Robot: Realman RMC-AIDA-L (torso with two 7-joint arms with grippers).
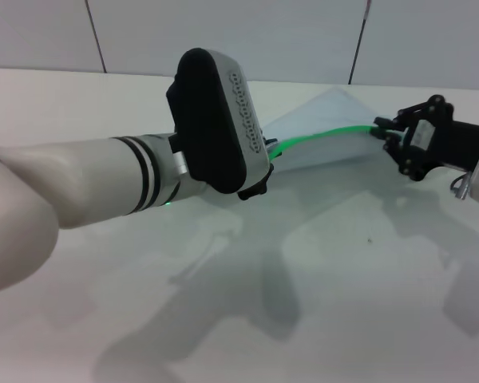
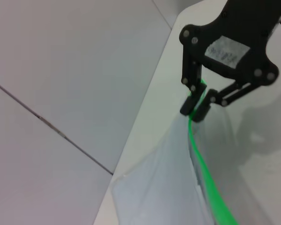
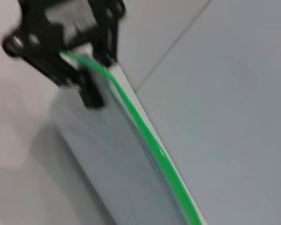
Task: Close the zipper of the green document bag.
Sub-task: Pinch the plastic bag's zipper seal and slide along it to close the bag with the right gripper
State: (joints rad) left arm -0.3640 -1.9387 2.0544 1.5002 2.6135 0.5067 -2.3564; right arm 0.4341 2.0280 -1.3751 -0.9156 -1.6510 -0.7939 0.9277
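Note:
The green document bag [image 1: 323, 116] hangs off the table, stretched between my two grippers, pale and translucent. Its zipper [image 1: 327, 133] runs as a bright green strip along the upper edge. My right gripper [image 1: 381, 131] is shut on the right end of the strip; the left wrist view shows its fingers [image 2: 187, 108] pinching the zipper [image 2: 208, 183] above the bag [image 2: 164, 187]. In the head view my left gripper [image 1: 265, 157] is mostly hidden behind its own wrist. In the right wrist view the left gripper [image 3: 96, 72] is shut on the zipper [image 3: 154, 145] at the bag's [image 3: 107, 154] other end. I cannot make out the slider.
The white table [image 1: 343, 279] spreads under both arms, crossed by their shadows. A grey panelled wall [image 1: 263, 32] rises right behind its far edge. My left forearm [image 1: 80, 187] fills the left foreground of the head view.

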